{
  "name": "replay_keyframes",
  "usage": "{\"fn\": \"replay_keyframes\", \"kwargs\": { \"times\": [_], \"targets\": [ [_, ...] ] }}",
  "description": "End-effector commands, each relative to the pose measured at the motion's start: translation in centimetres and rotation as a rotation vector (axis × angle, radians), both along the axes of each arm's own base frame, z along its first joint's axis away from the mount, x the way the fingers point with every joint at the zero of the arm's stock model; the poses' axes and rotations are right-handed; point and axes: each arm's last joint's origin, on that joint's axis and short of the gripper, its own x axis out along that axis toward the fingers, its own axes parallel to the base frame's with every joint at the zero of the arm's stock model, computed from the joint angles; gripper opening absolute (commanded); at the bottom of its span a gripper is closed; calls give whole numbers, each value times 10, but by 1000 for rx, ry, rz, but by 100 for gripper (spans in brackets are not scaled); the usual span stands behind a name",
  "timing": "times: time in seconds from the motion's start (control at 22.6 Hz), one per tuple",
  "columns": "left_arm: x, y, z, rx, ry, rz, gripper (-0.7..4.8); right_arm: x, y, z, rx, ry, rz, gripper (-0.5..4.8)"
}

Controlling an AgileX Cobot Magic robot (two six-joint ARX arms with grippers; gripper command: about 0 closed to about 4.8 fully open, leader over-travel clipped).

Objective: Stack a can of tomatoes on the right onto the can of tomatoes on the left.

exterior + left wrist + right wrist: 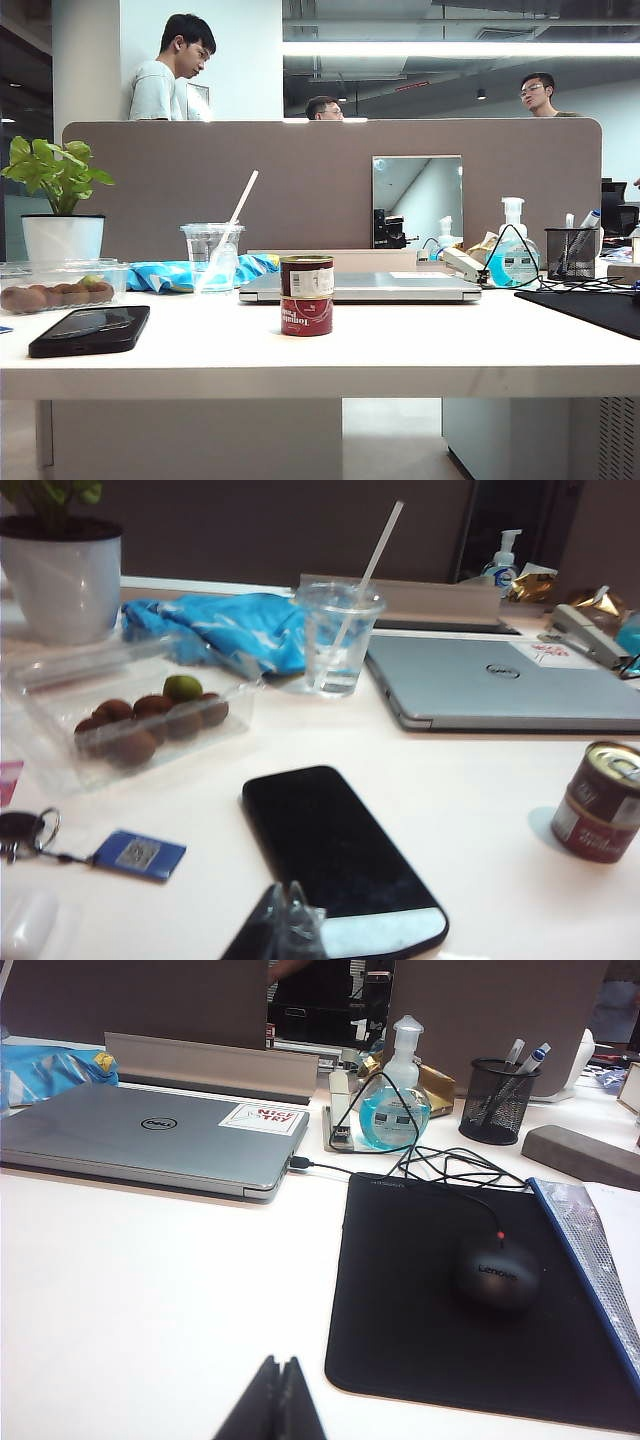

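Observation:
Two cans of tomatoes stand stacked in the middle of the white table [430, 345]. The upper can [306, 276] is dark brown with a white label. It rests upright on the red lower can [306, 316]. The left wrist view shows the stack [600, 802] off to one side, apart from my left gripper [286, 885]. That gripper hangs shut and empty over the near end of a black phone [335, 855]. My right gripper [282, 1359] is shut and empty above bare table, beside a black mouse pad [420, 1290]. Neither gripper appears in the exterior view.
A closed silver laptop [360, 287] lies behind the cans. Left of it are a plastic cup with a straw [212, 255], a clear box of fruit [55, 285], a potted plant [60, 235] and a blue key tag [138, 853]. A mouse [497, 1275], a sanitiser bottle [395, 1100] and a pen holder [498, 1100] stand on the right.

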Motion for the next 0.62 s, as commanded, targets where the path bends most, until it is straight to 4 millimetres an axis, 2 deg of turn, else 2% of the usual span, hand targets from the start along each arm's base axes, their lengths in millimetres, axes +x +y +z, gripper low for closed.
{"fn": "replay_keyframes", "kwargs": {
  "times": [0.04, 0.62],
  "targets": [
    [-1, 0, -4, -2, -8, 2, -4, 0, 0, -2, 4, -2, -1, -5],
    [-7, 5, 2, 6, -85, 195, -4, 0, 0, -2, 4, -2, -1, -5]
  ]
}}
